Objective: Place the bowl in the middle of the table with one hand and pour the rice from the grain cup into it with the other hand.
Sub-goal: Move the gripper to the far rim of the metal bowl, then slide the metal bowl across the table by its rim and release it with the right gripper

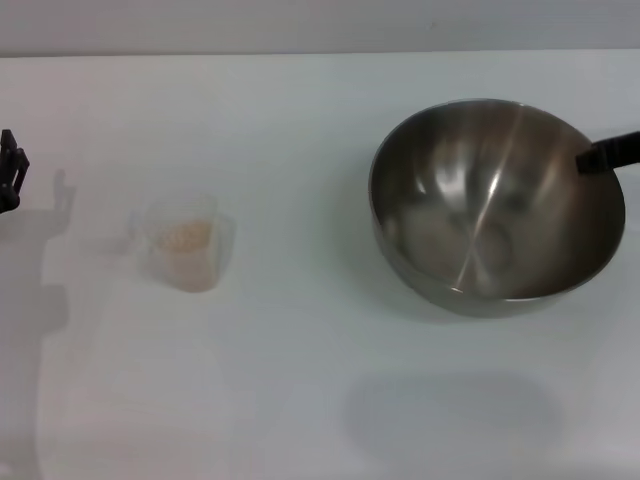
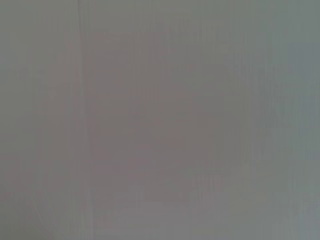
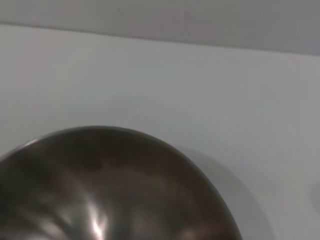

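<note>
The bowl [image 1: 497, 205] is shiny metal, like steel. Its inside is smooth and works like a dull mirror, with a bright streak of light running across it. The grain cup [image 1: 186, 243] is thin see-through plastic, a little cloudy. The rice [image 1: 187, 237] inside it looks pale, dry and grainy. The worktop [image 1: 300, 380] is white, flat and smooth, with a soft matt look and only faint shadows on it.
</note>
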